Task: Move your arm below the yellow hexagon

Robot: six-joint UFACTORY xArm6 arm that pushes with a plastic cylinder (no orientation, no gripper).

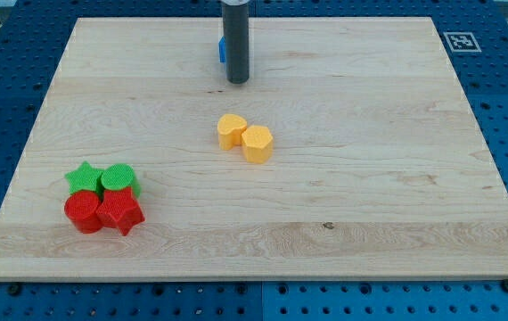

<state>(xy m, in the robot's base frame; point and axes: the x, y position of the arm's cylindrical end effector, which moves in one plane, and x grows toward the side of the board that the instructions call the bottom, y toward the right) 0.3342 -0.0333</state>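
The yellow hexagon (258,144) lies near the middle of the wooden board (370,178), touching a yellow heart-shaped block (231,130) on its left. My tip (238,81) is toward the view's top, above both yellow blocks and slightly left of the hexagon, with a clear gap between it and them. A blue block (222,49) shows partly behind the rod on its left side; its shape is hidden.
A tight cluster sits at the view's lower left: a green star (84,177), a green cylinder (118,178), a red cylinder (83,212) and a red star (120,212). A fiducial marker (460,40) sits at the board's top right corner.
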